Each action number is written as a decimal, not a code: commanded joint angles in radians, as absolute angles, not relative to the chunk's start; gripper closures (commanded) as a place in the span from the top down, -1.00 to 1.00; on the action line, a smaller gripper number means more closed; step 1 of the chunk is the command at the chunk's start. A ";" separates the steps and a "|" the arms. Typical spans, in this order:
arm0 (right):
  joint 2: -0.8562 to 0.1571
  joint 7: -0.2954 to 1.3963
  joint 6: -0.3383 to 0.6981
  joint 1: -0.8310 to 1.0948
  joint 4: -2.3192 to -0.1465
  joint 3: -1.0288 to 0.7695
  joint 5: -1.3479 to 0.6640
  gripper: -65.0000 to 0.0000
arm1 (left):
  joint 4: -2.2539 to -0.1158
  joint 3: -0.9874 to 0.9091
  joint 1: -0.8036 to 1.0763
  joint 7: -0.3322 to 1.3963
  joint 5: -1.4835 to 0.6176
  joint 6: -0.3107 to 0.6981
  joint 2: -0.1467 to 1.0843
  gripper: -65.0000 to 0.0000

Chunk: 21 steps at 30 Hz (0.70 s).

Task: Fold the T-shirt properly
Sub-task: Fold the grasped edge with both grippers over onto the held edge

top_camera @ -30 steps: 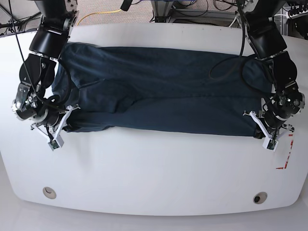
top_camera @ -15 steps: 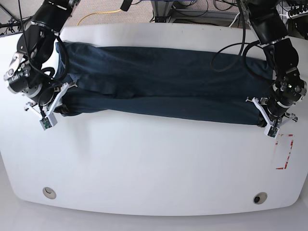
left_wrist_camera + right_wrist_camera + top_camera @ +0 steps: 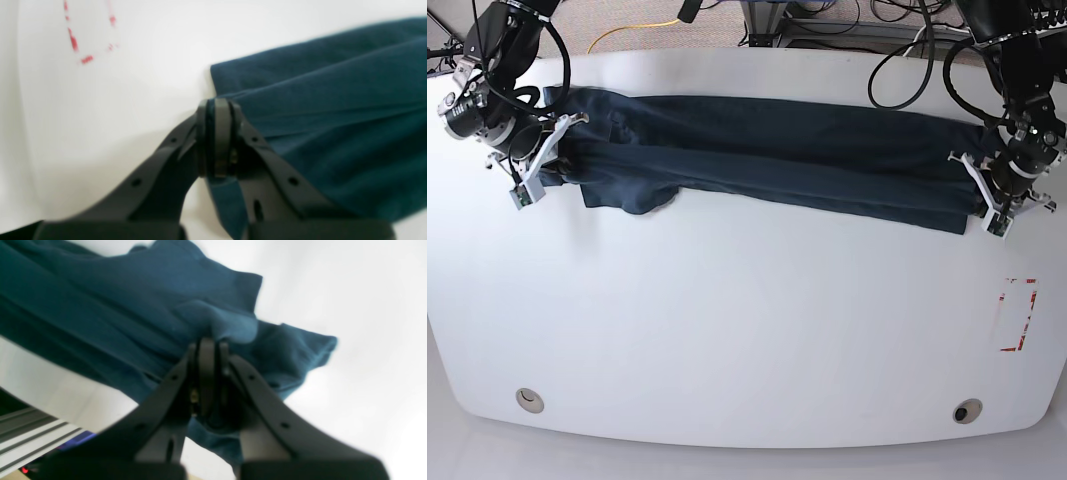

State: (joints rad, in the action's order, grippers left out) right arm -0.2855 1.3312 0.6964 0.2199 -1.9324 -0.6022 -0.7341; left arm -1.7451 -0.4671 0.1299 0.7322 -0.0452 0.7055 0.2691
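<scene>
Navy T-shirt point(image 3: 767, 160) pinched by left gripper point(image 3: 979, 210) and right gripper point(image 3: 545, 170).

no readable text or labels

The base view looks steeply down from above on the whole white worktop point(image 3: 747, 330), far enough back to take in both arms and the floor beyond the far edge. The left wrist view sits just behind the left gripper point(image 3: 217, 110), looking along its jaws from very close at one end of the T-shirt point(image 3: 333, 126); the red dashed mark point(image 3: 76, 43) on the worktop appears here and in the base view. The right wrist view sits likewise behind the right gripper point(image 3: 206, 343), tilted so the worktop's edge and a metal frame point(image 3: 30, 436) show at lower left. All three views share the shirt.
</scene>
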 commanded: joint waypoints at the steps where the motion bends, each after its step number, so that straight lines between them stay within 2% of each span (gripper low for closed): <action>1: -0.303 1.308 0.698 0.248 -1.951 -0.608 -0.746 -1.00 | -1.773 -0.501 0.162 0.716 -0.044 0.698 0.285 -1.00; 9: -0.266 1.308 0.698 0.328 -1.951 -0.608 -0.740 -0.96 | -1.768 -0.509 0.245 0.716 -0.042 0.698 0.294 -1.00; 13: -0.262 1.308 0.698 0.366 -1.948 -0.607 -0.739 -0.64 | -1.767 -0.490 0.252 0.716 -0.039 0.698 0.312 -1.00; 15: -0.262 1.307 0.698 0.392 -1.948 -0.607 -0.739 -0.36 | -1.767 -0.478 0.277 0.716 -0.038 0.698 0.323 -0.97; 17: -0.265 1.299 0.698 0.404 -1.948 -0.608 -0.739 -0.09 | -1.767 -0.476 0.289 0.716 -0.041 0.698 0.335 -0.81; 19: -0.269 1.274 0.698 0.421 -1.951 -0.611 -0.740 0.21 | -1.765 -0.464 0.289 0.716 -0.041 0.698 0.340 -0.45; 21: -0.271 1.259 0.698 0.432 -1.954 -0.639 -0.746 0.40 | -1.767 -0.460 0.291 0.716 -0.041 0.698 0.341 -0.12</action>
State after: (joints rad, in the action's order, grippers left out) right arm -0.2516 1.3006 0.6968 0.4217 -1.9320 -0.6033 -0.7265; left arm -1.7493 -0.4583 0.3000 0.7307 -0.0307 0.7044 0.3237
